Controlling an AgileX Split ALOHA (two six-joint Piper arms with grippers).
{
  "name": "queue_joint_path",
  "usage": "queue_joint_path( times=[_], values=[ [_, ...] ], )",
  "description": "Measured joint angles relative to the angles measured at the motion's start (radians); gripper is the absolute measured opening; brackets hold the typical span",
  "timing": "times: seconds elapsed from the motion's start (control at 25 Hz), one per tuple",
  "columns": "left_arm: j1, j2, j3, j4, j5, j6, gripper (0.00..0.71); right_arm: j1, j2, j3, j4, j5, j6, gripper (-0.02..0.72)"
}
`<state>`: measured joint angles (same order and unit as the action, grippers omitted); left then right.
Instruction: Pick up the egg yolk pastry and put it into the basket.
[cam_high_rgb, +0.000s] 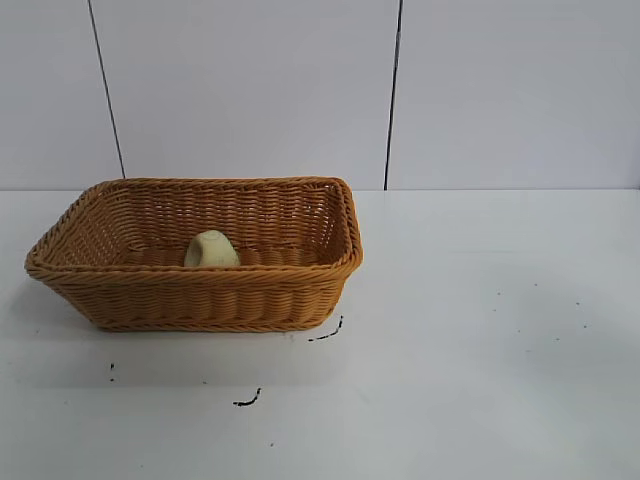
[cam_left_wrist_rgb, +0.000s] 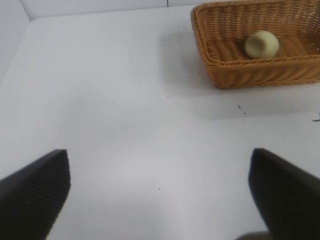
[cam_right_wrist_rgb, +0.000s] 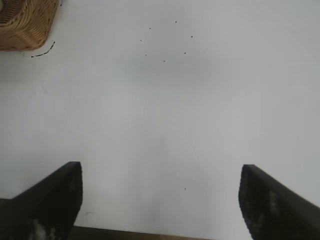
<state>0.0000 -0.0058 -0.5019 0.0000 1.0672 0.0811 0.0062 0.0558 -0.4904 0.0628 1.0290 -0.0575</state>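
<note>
The egg yolk pastry (cam_high_rgb: 211, 250), a small pale yellow-cream bun, lies tilted inside the orange-brown wicker basket (cam_high_rgb: 200, 300) at the left of the table. Both also show in the left wrist view, the pastry (cam_left_wrist_rgb: 261, 44) on the floor of the basket (cam_left_wrist_rgb: 250, 75). My left gripper (cam_left_wrist_rgb: 160, 192) is open and empty over bare table, well away from the basket. My right gripper (cam_right_wrist_rgb: 161, 195) is open and empty over bare table; a corner of the basket (cam_right_wrist_rgb: 22, 25) shows far off in its view. Neither arm shows in the exterior view.
The white table (cam_high_rgb: 480, 350) has small black marks (cam_high_rgb: 325, 332) near the basket's front corner and a few specks at the right. A white wall stands behind the table.
</note>
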Motion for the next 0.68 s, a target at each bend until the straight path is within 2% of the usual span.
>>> queue_joint_path(
  times=[0.68],
  values=[
    [0.000, 0.000, 0.000, 0.000, 0.000, 0.000, 0.697, 0.000, -0.059, 0.000, 0.001, -0.001, 0.000, 0.613]
  ],
)
